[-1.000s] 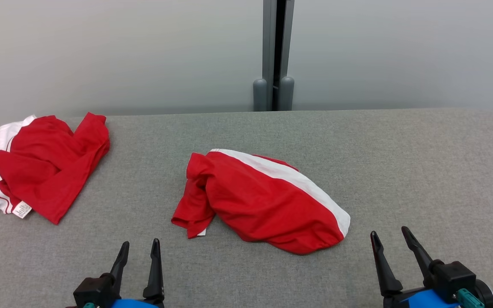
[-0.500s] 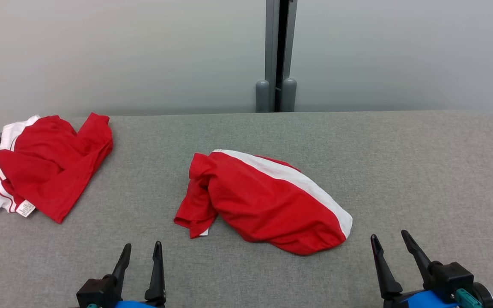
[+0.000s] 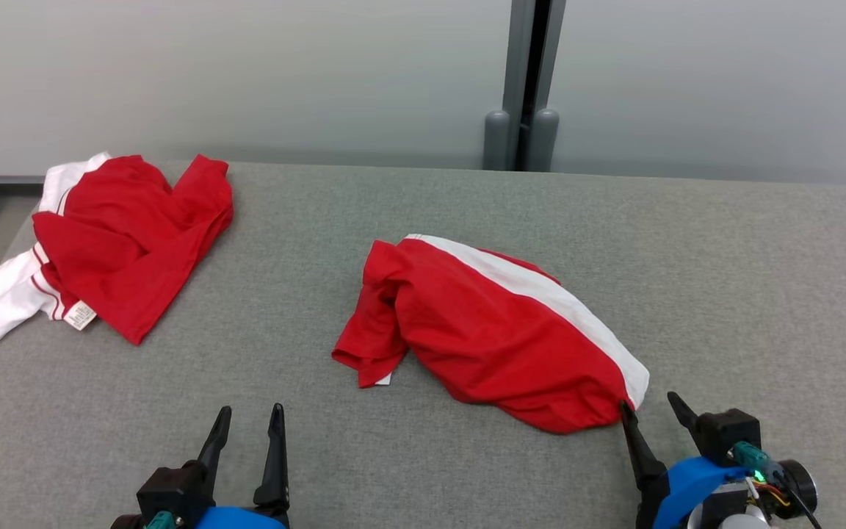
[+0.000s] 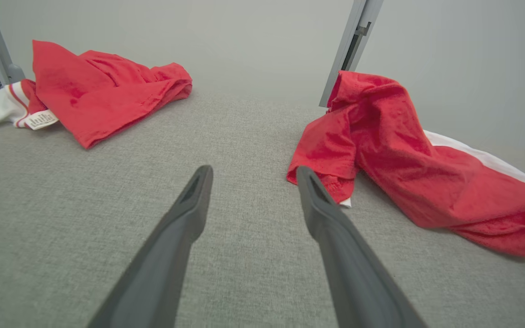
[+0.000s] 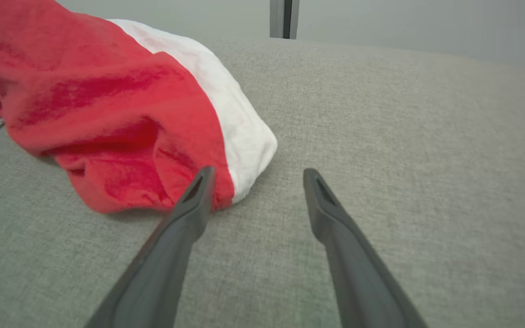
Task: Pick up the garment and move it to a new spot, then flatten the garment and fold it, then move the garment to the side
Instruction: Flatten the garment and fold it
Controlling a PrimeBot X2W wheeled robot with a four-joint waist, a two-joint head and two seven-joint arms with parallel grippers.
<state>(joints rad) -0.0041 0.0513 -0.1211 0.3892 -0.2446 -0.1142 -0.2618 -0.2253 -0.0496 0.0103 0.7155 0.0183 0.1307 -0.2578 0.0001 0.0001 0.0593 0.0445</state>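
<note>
Crumpled red cotton garment with a white side band (image 3: 493, 330) is lying in a loose heap at the middle of the grey fabric-covered table (image 3: 423, 455), neither flattened nor folded, as the robot is working on the first step of the job, the pick-up. Its right gripper (image 3: 648, 400) is sitting at the heap's 4 o'clock corner, jaws spread wide and holding nothing. One dark finger (image 5: 194, 196) is showing right at the red-and-white hem, and whether it is touching the cloth cannot be told. The left gripper (image 3: 251, 408) is waiting near the table's 7 o'clock edge, jaws likewise apart and empty, with the garment's bunched sleeve end lying at its 1 o'clock, a little apart. The next move is likely calling for the right jaws to be pushing over the hem and closing on a firm pinch before lifting, since slack cotton is prone to slipping free. A second red-and-white garment (image 3: 129, 235) is resting at the table's 10 o'clock corner, well apart, and a grey upright post (image 3: 522, 81) is standing behind at 12 o'clock.
</note>
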